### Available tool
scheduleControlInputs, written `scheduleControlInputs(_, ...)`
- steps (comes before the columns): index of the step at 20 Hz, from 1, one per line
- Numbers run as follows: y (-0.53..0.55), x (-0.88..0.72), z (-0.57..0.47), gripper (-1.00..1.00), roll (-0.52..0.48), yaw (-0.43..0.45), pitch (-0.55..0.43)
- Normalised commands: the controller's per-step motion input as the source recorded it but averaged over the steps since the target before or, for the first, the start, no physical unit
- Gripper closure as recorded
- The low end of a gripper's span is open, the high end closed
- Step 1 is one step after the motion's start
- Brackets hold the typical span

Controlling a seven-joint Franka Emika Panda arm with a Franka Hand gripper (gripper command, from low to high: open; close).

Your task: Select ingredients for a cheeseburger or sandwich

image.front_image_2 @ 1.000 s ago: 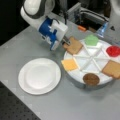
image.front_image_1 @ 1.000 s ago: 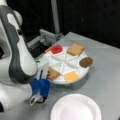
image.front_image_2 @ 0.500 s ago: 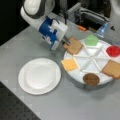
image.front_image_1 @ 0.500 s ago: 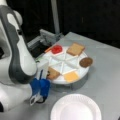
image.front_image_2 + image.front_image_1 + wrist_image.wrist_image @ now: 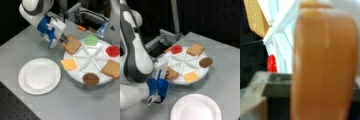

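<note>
Tan-brown bread square (image 5: 72,44) at white segmented tray's (image 5: 75,75) rim, gripper (image 5: 64,39) jaws clamped on its near edge; wrist view filled by bread.

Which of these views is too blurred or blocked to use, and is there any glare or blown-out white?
Wrist view: a blurred tan-brown bread square fills most of the frame, far out of focus. In a front view, the paper plate washes out almost white and the arm blocks the left side. In a front view, the gripper at the bread square is soft-edged, yet each ingredient's colour stays readable.
</note>
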Motion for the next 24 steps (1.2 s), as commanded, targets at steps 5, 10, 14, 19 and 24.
scheduleControlInputs(5,0.05,0.13,0.35,1.00,-0.014,0.084,0.165)
scheduleControlInputs(10,0.10,0.11,0.40,1.00,-0.254,0.079,0.149)
scheduleControlInputs(14,0.11,0.22,0.43,1.00,-0.512,0.141,0.148)
scheduleControlInputs(19,0.10,0.36,0.41,1.00,-0.468,0.177,0.152)
scheduleControlInputs(24,-0.02,0.35,0.17,1.00,-0.269,0.183,0.137)
